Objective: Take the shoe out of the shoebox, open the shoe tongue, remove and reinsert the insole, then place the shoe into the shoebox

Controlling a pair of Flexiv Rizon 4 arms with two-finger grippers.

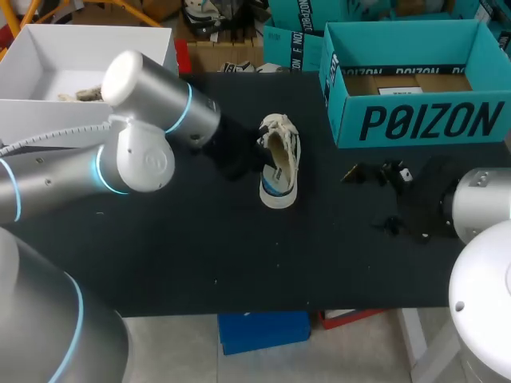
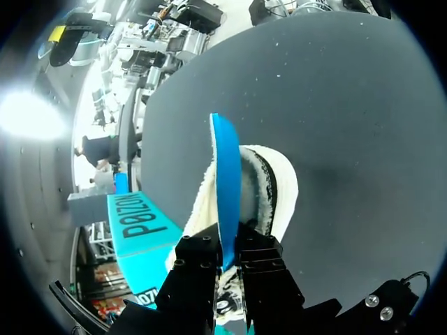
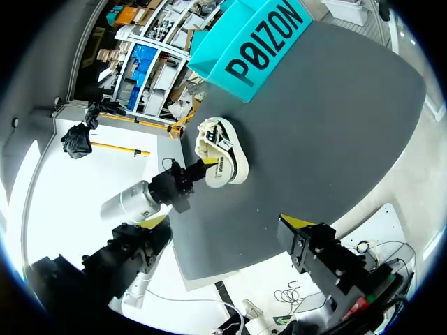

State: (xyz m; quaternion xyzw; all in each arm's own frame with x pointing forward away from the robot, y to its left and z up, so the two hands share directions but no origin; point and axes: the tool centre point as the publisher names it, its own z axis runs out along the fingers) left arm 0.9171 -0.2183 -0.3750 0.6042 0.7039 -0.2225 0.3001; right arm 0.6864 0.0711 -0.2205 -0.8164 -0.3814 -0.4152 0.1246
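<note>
You have the first step behind you: the shoe (image 1: 279, 171) is out of the shoebox (image 1: 415, 120) and lies on the dark table (image 1: 200, 255), with the box well apart from it, beyond its toe end and off to your right arm's side. The mouth of the shoe looks open enough to work in, so I judge the tongue step done too.

You are now in the insole step. Your left gripper (image 2: 227, 269) sits right at the shoe's opening, its fingers pinching the near end of the insole (image 2: 225, 181) from both sides. The insole stands on edge and reaches into the shoe, with much of its length showing above the lining. Whether it is on its way out or going back in, you cannot tell from here. Seating it flat and boxing the shoe are left either way.

Your right gripper (image 3: 302, 234) waits well apart from the shoe on your right arm's side, with nothing in it. It is spread wide open.

As for materials:
- **Insole:** a thin, bright blue sheet that looks smooth and flexible, so expect it to bow when pushed.
- **Shoe:** cream-white, with a fleecy-looking lining around the opening, a dark band along the collar and a pale sole. That soft lining may drag on the insole's edges.
- **Shoebox:** stiff teal card, open-topped and straight-walled.
- **Table:** matte and dark.
</note>
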